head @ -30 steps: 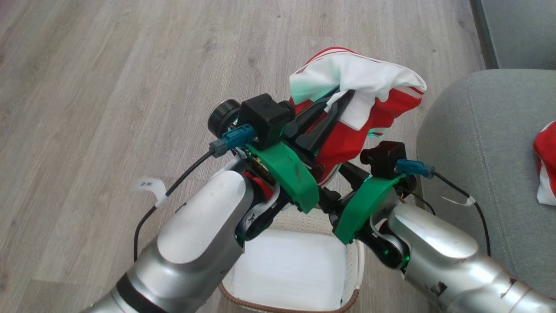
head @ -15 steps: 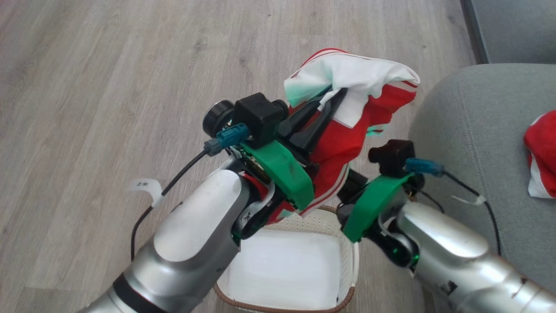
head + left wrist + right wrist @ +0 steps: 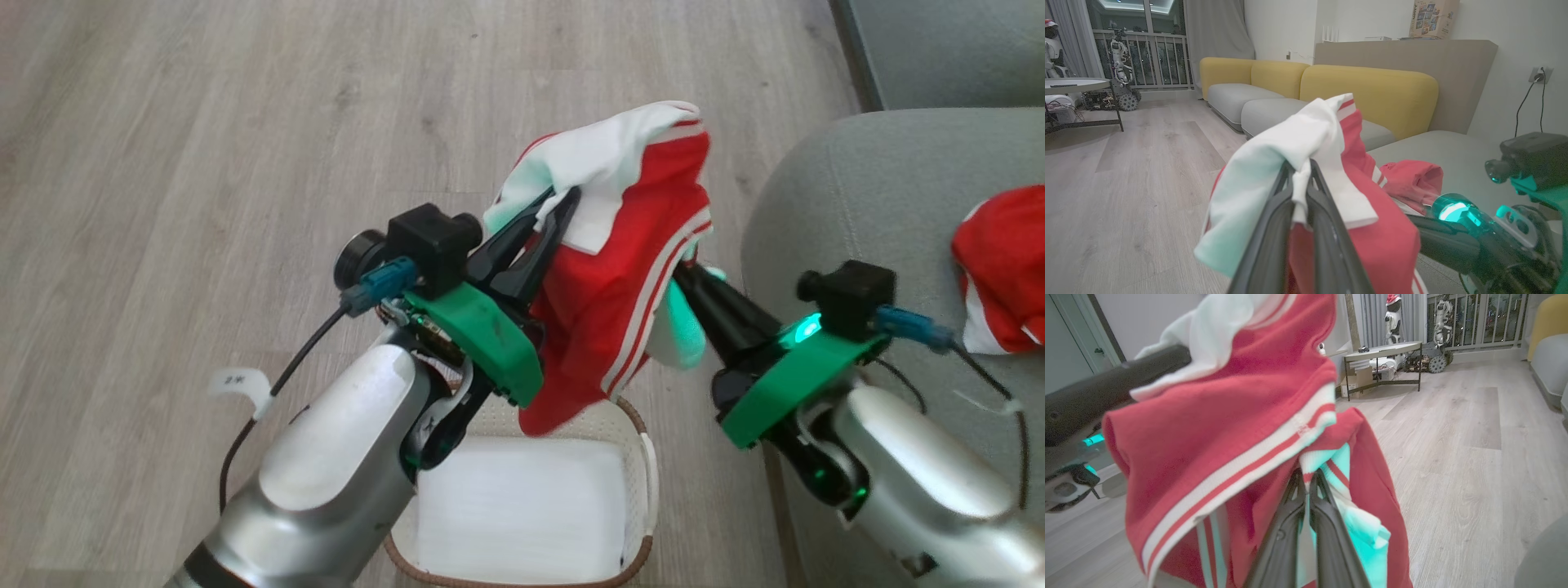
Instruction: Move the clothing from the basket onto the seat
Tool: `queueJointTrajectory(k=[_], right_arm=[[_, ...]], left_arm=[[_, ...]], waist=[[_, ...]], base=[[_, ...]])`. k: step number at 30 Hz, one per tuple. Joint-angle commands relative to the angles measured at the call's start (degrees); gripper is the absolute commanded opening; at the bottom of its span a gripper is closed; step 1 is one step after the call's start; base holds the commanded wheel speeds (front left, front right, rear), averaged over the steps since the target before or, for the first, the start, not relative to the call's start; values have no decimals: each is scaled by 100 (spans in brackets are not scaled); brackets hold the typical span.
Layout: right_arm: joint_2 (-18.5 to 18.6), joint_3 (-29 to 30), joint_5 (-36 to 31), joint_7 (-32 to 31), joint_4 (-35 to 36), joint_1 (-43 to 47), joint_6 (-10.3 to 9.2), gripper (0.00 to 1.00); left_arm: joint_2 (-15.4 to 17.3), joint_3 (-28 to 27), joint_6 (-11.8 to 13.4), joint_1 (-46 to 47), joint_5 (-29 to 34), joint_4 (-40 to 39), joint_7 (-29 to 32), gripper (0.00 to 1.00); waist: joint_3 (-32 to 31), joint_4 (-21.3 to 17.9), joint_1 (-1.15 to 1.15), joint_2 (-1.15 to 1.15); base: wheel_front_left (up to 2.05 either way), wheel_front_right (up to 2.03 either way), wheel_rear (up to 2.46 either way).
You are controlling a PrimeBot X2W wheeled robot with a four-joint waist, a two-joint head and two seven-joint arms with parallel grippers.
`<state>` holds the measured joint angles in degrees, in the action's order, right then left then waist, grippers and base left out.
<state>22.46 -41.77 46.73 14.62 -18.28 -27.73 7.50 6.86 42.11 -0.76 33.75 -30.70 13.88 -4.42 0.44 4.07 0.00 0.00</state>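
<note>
Holds left gripper (image 3: 559,204) high above the basket's (image 3: 651,482) far rim, fingers pinched together on a white fold of clothing (image 3: 620,278). Slants silver left forearm (image 3: 335,465) up from the basket's near left. Holds right gripper (image 3: 684,273) lower, above the basket's right side, fingers angled up-left toward left gripper and clamped tight on a striped hem. Extends right forearm (image 3: 922,465) from beyond the basket's right wall.
</note>
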Motion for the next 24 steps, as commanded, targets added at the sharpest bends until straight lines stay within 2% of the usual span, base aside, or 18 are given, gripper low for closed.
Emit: queueJointTrajectory(k=[1,3,4,5,6,7,8,10,16,24], right_arm=[[114,214,-124,38,309,52,-1,0],[178,420,-232,38,451,165,-1,0],[207,516,-286,38,520,213,-1,0],[234,614,-337,38,588,257,-1,0],[258,709,-383,38,656,296,-1,0],[258,709,-383,38,656,296,-1,0],[307,868,-476,38,774,360,-1,0],[351,1004,-565,38,890,402,-1,0],[473,1297,-747,38,1205,442,-1,0],[737,1838,-960,38,1756,431,-1,0]], left_arm=[[118,-243,50,194,-46,-180,-76,0],[126,-246,79,133,-62,-199,-100,0],[128,-238,82,102,-70,-209,-112,13],[127,-228,84,72,-77,-220,-124,18],[124,-217,91,45,-81,-231,-137,31],[124,-217,91,45,-81,-231,-137,31],[121,-201,113,0,-76,-249,-173,82],[114,-183,128,-37,-81,-255,-194,100],[111,-142,154,-109,-78,-259,-255,100],[65,-3,148,-176,-33,-193,-360,100]], waist=[[-10,-57,0,0],[-12,-105,0,0],[-13,-137,0,0],[-11,-168,0,0],[-8,-200,0,0],[-8,-200,0,0],[-2,-274,0,0],[7,-357,0,0],[26,-606,0,0],[149,-1128,0,0]], base=[[0,0,0],[0,0,0],[0,0,0],[0,0,0],[0,0,0],[0,0,0],[0,0,0],[0,0,0],[0,0,0],[0,0,0]])
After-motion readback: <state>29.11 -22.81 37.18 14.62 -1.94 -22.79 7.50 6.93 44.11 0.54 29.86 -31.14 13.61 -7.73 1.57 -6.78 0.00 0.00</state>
